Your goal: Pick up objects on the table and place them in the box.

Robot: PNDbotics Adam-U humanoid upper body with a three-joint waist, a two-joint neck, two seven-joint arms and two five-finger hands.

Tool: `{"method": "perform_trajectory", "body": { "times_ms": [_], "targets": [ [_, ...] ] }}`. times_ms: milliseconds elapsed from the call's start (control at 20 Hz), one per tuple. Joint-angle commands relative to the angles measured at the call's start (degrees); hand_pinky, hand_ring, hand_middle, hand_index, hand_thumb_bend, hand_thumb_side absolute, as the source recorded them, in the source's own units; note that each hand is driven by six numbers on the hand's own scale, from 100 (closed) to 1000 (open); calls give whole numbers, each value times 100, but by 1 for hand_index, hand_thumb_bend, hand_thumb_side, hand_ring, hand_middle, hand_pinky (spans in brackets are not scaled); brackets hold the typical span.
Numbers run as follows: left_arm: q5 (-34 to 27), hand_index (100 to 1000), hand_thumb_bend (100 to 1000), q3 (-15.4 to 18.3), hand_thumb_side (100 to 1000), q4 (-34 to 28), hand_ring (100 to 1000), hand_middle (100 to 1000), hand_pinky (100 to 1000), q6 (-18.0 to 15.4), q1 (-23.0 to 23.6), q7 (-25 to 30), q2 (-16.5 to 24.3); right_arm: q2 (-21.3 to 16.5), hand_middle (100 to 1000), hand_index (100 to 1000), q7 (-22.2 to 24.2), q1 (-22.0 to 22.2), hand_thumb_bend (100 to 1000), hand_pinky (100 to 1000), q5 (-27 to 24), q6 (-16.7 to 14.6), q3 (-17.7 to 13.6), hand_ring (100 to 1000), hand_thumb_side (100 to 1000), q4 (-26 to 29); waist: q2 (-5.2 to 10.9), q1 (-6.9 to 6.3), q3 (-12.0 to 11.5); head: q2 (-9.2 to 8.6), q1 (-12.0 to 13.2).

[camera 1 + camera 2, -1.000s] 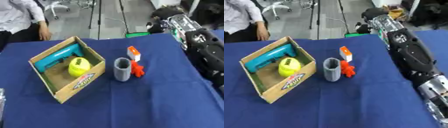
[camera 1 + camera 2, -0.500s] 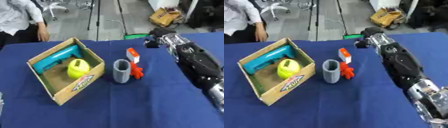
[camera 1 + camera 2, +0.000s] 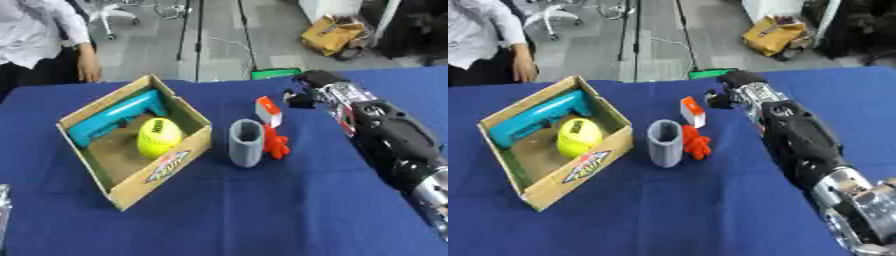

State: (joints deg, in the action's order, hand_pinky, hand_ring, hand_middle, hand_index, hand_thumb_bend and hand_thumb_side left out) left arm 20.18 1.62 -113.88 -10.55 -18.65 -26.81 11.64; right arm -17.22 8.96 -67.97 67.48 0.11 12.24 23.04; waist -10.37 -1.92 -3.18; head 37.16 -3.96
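Two things are sitting in the box (image 3: pixel 131 187) already; three are waiting on the counter (image 3: pixel 262 210) while the right hand (image 3: pixel 306 92), fingers curled and seemingly empty, is reaching nearby.

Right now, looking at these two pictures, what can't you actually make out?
- Right robot hand: fingers blurred in both views, open or shut unclear.
- Left robot hand: in neither view.
- Small red thing: partly behind the grey cup, shape unclear.
- Label on the box: too blurred to read.
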Motion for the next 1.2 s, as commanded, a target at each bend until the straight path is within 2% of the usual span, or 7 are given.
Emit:
{"method": "perform_trajectory", "body": {
  "times_ms": [50, 300, 450, 850, 1050, 1150, 1200],
  "targets": [
    [-36, 914, 100, 1, 1000, -72, 930, 915, 988, 2, -39, 40, 133, -124, 886, 994, 67, -83, 100, 896, -397, -43, 155, 941, 1000, 260, 81, 10, 5, -66, 47],
    [-55, 913, 100, -13, 1000, -72, 933, 914, 990, 1, -34, 95, 134, -215, 877, 993, 138, -47, 100, 892, -847, 73, 367, 936, 1000, 550, 76, 17, 27, -67, 80],
    [-65, 912, 100, -19, 1000, -72, 934, 914, 991, 2, -32, 125, 133, -253, 868, 990, 309, -22, 100, 886, -1119, 67, 555, 930, 1000, 771, 71, 21, 41, -69, 95],
    [-87, 911, 100, -37, 1000, -72, 934, 918, 995, 4, -23, 180, 136, -371, 867, 998, 849, 36, 100, 882, -1738, 289, 1077, 933, 1000, 1457, 65, 46, 59, -69, 81],
    [-92, 912, 100, -39, 1000, -72, 934, 925, 995, 2, -17, 193, 132, -378, 872, 984, 1098, 100, 100, 914, -1904, 438, 1296, 964, 1000, 1738, 75, 52, 65, -70, 63],
    [-91, 912, 100, -43, 1000, -72, 933, 927, 996, 1, -17, 204, 127, -377, 874, 969, 1235, 144, 135, 932, -1888, 445, 1376, 977, 1000, 1827, 77, 54, 69, -79, 51],
    [-89, 912, 100, -44, 1000, -72, 933, 928, 997, 2, -15, 210, 126, -381, 877, 989, 1297, 167, 159, 935, -1864, 448, 1394, 981, 1000, 1856, 76, 54, 72, -81, 47]
  ]
}}
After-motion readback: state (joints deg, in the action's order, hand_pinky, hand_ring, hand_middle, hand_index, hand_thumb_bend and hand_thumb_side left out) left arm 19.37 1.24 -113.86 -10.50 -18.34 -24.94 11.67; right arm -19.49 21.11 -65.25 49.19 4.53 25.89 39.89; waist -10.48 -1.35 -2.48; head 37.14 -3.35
